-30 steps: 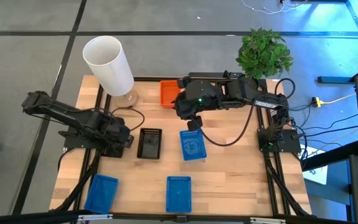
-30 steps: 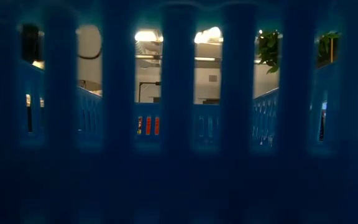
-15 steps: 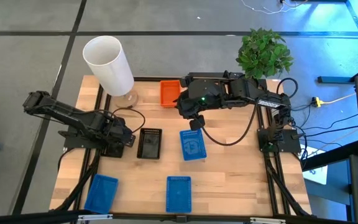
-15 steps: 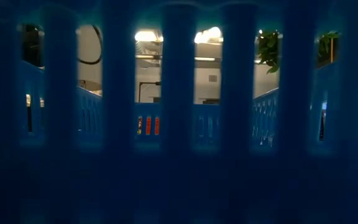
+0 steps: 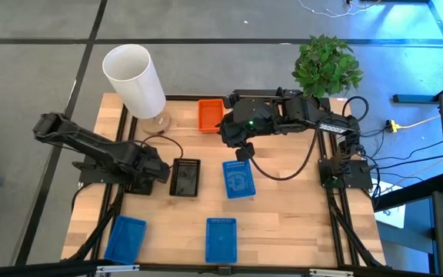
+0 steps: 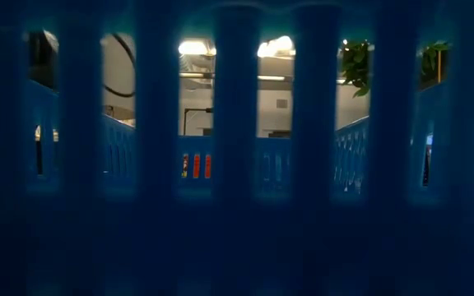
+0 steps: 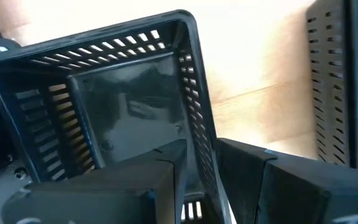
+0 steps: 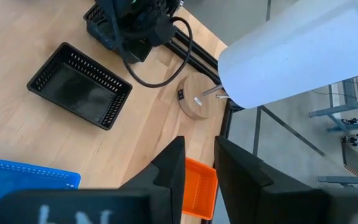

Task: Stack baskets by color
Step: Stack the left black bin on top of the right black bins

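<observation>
My left gripper (image 5: 151,173) points down at the table's left and is part open over a black basket (image 7: 123,106), which is mostly hidden under the arm in the high view. A second black basket (image 5: 185,177) lies on the table just to its right. A blue basket (image 5: 238,178) lies at the centre, and two more blue baskets (image 5: 125,237) (image 5: 221,237) lie by the near edge. An orange basket (image 5: 210,114) lies at the far edge. My right gripper (image 5: 241,151) hangs high between the orange and central blue baskets, a narrow gap between its fingers and nothing in it. My left gripper has one finger inside the black basket and one outside, with a slotted side wall (image 7: 197,155) between them. The fingers come from above, pointing down. The basket's open side faces up. I cannot tell whether its bottom rests on the table.
A tall white cylinder (image 5: 133,77) on a round wooden foot stands at the far left. A potted plant (image 5: 327,65) stands at the far right corner. A blue basket's wall (image 6: 237,164) fills the low view. Bare wood lies between the middle and near rows of baskets.
My left arm has bent forward. Its gripper has sunk a little with nothing in its fingers and has edged toward the second black basket. My right arm has kept still.
</observation>
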`<state>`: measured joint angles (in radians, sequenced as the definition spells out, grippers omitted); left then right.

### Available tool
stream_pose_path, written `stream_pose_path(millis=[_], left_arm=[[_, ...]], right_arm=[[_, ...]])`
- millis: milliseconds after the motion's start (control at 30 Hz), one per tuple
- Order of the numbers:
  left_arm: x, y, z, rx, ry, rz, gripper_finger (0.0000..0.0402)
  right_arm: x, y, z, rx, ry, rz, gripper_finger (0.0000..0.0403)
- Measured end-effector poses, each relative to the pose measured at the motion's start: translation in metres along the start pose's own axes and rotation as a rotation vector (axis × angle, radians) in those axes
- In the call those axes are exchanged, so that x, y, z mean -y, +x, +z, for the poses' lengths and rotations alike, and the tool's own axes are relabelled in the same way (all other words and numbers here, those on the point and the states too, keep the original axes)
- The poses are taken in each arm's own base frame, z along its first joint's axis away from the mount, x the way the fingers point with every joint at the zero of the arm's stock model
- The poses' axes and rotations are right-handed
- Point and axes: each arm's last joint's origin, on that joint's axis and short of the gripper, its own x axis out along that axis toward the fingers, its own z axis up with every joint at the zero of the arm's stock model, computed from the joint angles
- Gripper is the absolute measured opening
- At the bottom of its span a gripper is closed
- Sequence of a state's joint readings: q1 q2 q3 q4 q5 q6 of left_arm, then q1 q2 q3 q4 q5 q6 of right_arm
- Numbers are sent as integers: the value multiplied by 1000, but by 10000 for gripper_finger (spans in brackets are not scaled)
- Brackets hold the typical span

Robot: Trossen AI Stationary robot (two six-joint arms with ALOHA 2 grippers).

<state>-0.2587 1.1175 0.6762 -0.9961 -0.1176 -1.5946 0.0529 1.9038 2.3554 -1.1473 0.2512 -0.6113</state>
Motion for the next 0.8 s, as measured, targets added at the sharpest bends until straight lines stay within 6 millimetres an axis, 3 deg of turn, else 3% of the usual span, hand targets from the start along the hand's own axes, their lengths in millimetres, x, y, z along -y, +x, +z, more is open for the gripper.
stream_pose_path(millis=[333,800], left_arm=[[8,14,-2,-3,13,62,76],[8,11,-3,-37,-17,27,76]], right_arm=[[0,0,0,0,-3,0,88],[0,0,0,0,-3,0,88]])
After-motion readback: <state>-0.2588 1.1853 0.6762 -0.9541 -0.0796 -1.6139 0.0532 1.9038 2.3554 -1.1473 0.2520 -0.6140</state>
